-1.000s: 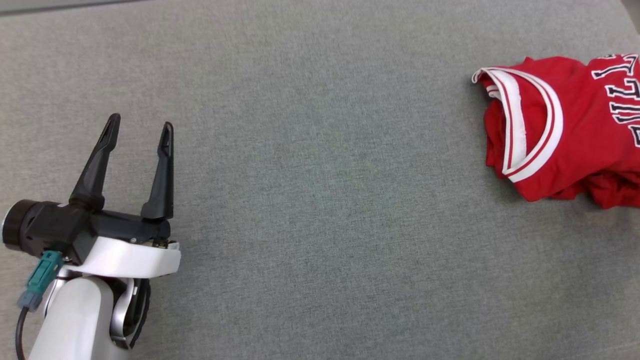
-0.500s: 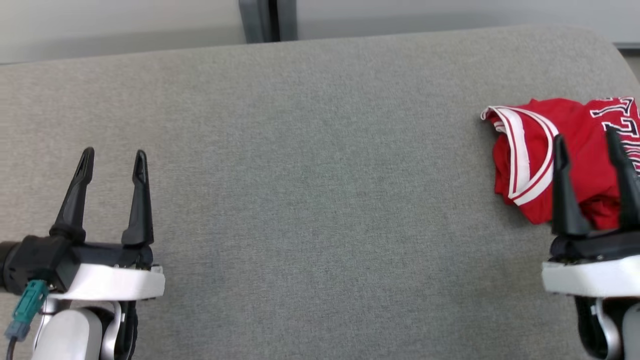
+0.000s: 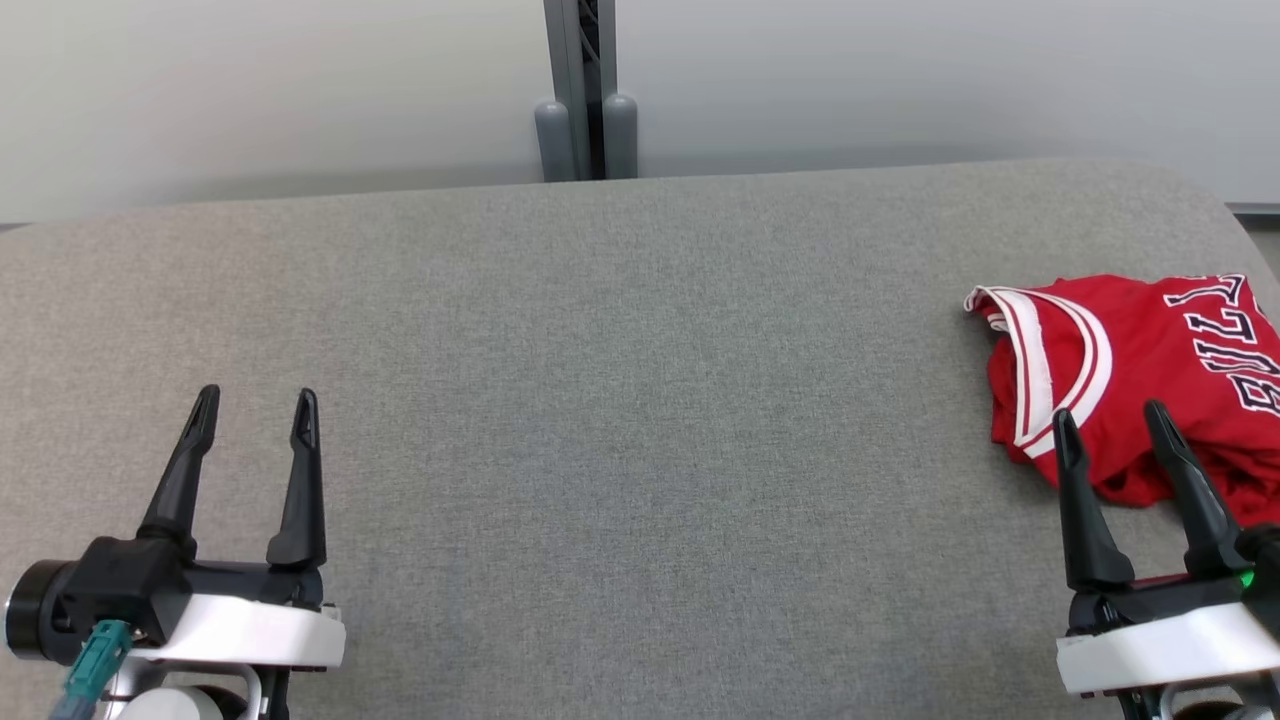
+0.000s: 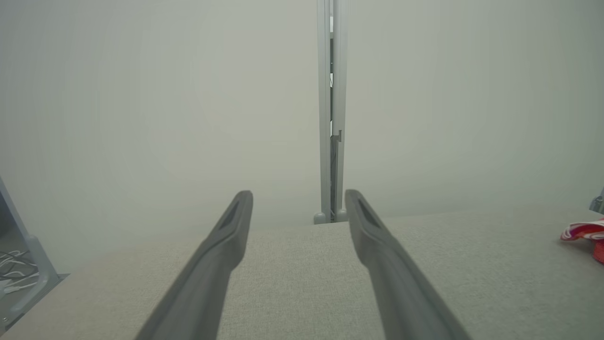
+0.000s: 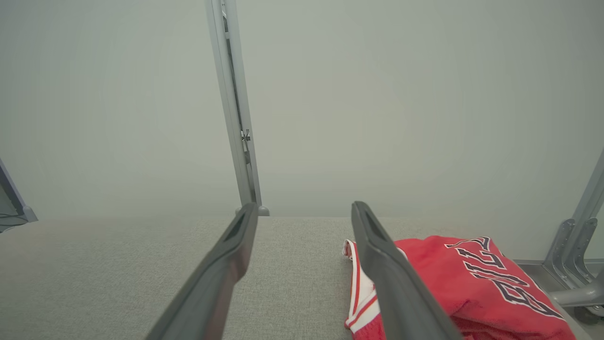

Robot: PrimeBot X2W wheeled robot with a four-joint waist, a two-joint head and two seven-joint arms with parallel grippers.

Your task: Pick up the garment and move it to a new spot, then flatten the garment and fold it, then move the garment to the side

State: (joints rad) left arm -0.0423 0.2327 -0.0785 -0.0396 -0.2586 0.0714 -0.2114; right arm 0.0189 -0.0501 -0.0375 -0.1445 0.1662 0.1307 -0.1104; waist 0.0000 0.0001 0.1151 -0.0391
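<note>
Red jersey knit, bunched into a soft heap: the garment (image 3: 1150, 370) lies on the grey woven surface (image 3: 640, 400) just ahead of the right gripper (image 3: 1108, 412). It spreads mostly past the side of that gripper's right finger, and it is well apart from the left gripper (image 3: 256, 395), far off to its right. A curved opening edged in white band (image 3: 1040, 355) with thin red stripes faces toward the left gripper's side. The dark, white-outlined block lettering (image 3: 1235, 340) runs away from the right gripper, so it reads from near to far. "BULL" can be made out, and the rest is lost over the fold at the garment's far edge. The head view's edge cuts the heap, so its long axis cannot be told. Both grippers stand with their long dark tapered fingers spread wide apart and nothing between them. In the head view the right gripper's fingertips overlap the garment's near hem, but contact cannot be told. Beyond the surface's far edge a grey metal post (image 3: 585, 90) splits a pale, smooth wall.
</note>
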